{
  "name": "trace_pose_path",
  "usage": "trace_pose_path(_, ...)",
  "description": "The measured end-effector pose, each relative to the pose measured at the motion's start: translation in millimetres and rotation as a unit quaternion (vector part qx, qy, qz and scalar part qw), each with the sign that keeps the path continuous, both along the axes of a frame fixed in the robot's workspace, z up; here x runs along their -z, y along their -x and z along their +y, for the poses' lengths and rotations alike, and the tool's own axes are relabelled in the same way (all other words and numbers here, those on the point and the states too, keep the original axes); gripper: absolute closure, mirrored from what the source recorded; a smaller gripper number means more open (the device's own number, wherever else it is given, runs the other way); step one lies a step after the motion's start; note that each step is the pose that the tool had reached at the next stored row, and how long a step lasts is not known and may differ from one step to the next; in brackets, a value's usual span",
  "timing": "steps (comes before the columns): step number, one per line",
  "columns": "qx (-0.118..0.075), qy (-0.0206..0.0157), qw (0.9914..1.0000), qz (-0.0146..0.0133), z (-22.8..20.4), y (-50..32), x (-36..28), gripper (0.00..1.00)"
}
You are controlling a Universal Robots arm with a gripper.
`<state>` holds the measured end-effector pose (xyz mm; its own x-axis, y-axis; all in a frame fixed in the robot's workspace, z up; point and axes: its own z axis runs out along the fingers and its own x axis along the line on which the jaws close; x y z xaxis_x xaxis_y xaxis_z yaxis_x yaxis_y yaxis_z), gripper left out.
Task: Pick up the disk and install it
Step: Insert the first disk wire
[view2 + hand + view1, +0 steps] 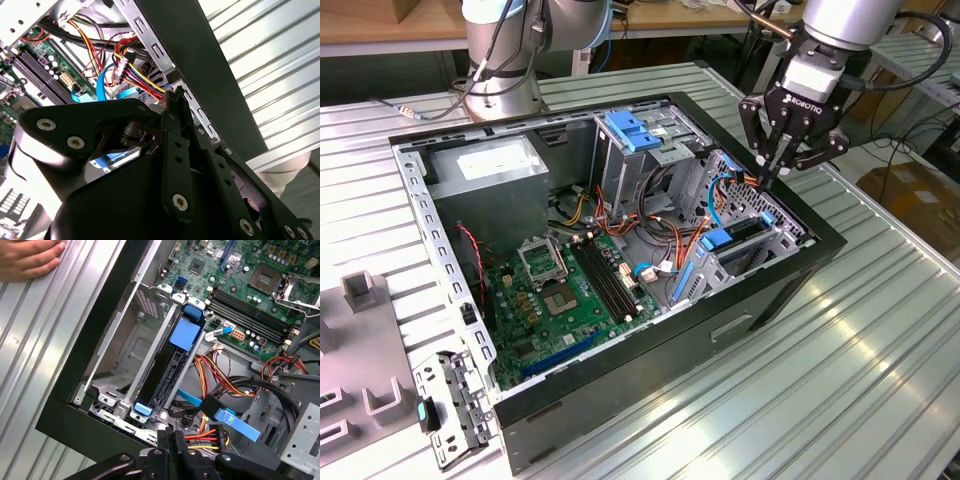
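Clenched on a cable, the gripper point(782, 172) hovers just above the disk point(165, 370), seated upright in its bay; ribbed metal bench point(880, 330) beneath.

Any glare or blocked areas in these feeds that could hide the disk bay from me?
Exterior view: strong glare on the ribbed table, the case interior evenly lit. Second wrist view: the gripper body is close and blurred, blocking much of the frame. First wrist view: the disk in its bay is sharp and glare-free.
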<state>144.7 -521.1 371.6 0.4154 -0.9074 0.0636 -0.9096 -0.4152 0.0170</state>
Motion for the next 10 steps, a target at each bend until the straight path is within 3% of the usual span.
trace_pose_path(2,0.018,0.0000,0.99984,0.0000,0.0,0.0,0.1,0.84)
trace_pose_path(6,0.055,0.0000,0.99851,0.0000,0.0,0.0,0.2,0.84)
trace_pose_path(8,0.074,-0.0001,0.99728,0.0000,0.0,0.0,0.3,0.84)
trace_pose_path(10,0.100,0.0000,0.99501,0.0000,0.0,-0.1,0.6,0.84)
